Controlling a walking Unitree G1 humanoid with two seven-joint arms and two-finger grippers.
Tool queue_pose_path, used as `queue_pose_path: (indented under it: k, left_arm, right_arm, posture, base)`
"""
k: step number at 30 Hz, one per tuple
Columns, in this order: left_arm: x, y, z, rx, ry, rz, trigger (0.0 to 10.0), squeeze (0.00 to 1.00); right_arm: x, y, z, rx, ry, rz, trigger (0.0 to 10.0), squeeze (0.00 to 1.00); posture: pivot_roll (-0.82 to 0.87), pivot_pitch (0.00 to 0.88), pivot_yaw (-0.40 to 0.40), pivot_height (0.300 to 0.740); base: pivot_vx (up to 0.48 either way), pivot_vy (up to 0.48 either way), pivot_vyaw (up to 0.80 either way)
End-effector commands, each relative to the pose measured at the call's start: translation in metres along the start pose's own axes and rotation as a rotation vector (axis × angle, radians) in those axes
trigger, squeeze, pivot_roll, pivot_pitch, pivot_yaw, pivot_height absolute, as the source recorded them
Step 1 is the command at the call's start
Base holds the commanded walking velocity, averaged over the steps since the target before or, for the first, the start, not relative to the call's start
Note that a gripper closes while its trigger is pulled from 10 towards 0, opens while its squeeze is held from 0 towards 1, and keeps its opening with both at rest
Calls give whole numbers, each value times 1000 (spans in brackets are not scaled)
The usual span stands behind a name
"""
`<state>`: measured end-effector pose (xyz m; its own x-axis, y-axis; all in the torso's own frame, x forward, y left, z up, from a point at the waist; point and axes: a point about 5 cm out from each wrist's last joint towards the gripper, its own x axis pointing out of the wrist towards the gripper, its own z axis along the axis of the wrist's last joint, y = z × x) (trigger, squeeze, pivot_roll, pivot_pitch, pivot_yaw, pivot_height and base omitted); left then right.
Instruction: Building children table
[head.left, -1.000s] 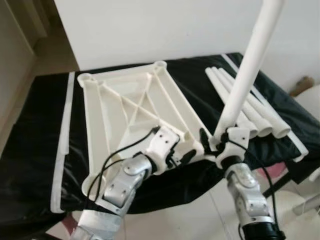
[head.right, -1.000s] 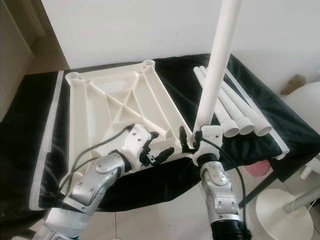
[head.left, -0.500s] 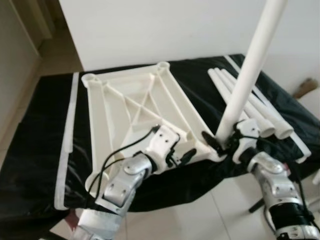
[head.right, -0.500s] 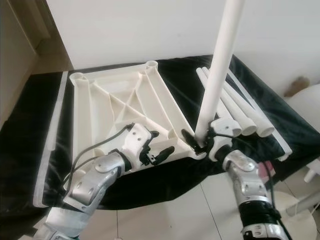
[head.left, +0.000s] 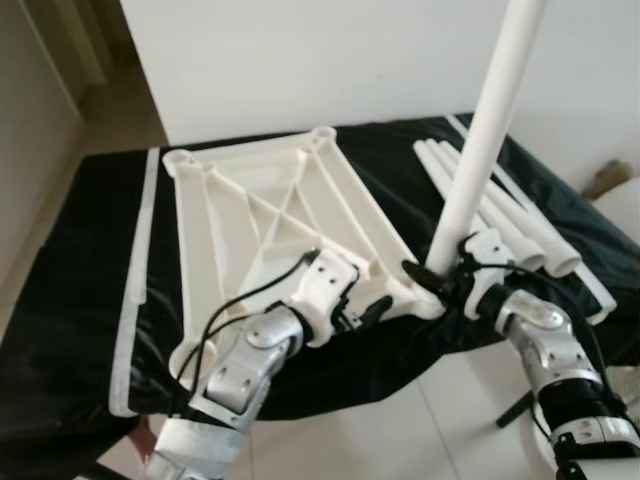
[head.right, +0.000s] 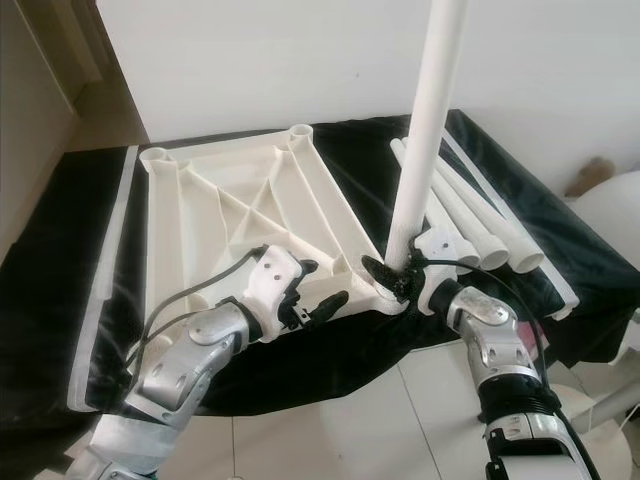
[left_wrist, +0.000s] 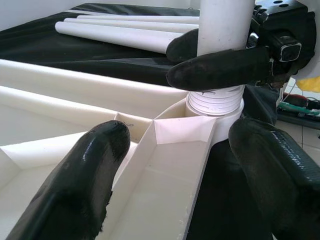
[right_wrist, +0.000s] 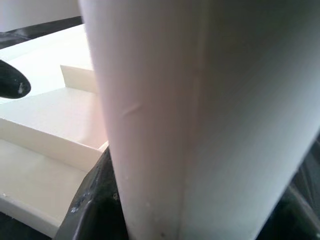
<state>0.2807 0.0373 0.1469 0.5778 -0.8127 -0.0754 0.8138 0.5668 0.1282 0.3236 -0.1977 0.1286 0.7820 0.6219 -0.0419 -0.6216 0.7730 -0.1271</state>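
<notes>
**Upright now: one white leg at the tabletop's near corner socket**

Upside down on a black cloth (head.left: 70, 250) lies the white tabletop (head.left: 260, 215), its ribbed underside facing up, round sockets at its corners. At roughly 4 o'clock from the tabletop's middle, a white table leg (head.left: 480, 150) stands almost upright, leaning slightly toward 1 o'clock, with its threaded lower end set in the near right corner socket (left_wrist: 215, 107).

The right gripper (head.left: 440, 280) comes in from 3 o'clock and is clamped on the leg just above the socket; in the left wrist view its black fingers (left_wrist: 220, 67) wrap the tube on both sides.

The left gripper (head.left: 372, 308) sits at the tabletop's near edge, about 9 o'clock from the standing leg. Its two fingers are spread apart, straddling a raised rib (left_wrist: 175, 165) of the tabletop that runs to the socket, without pinching anything.

Three more spare legs (head.left: 510, 220) lie side by side on the cloth at 2 o'clock from the socket, well apart from the tabletop. Beyond the cloth is a plain white wall (head.left: 330, 50).
</notes>
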Motion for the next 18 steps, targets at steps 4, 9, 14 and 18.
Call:
queue_pose_path:
  k: [4, 9, 14, 18]
  left_arm:
    - [-1, -1, 3, -2, -4, -24, 10000, 0]
    - [-4, -2, 1, -27, -9, -32, 10000, 0]
    - [-5, -5, 0, -38, -9, -31, 10000, 0]
    - [-5, -4, -1, -35, -3, -26, 10000, 0]
  right_arm:
    - [-2, 2, -11, 27, 43, 21, 0, 0]
    - [-6, 12, -20, 59, 27, -26, 10000, 0]
    - [-5, 24, -23, 98, -7, -73, 10000, 0]
    - [-5, 34, -23, 101, -33, -158, 10000, 0]
  posture:
    - [49, 0, 14, 740]
    - [38, 0, 23, 740]
    - [36, 0, 23, 740]
    - [31, 0, 26, 740]
  base:
    - [0, 0, 0]
    - [0, 0, 0]
    - [0, 0, 0]
    - [0, 0, 0]
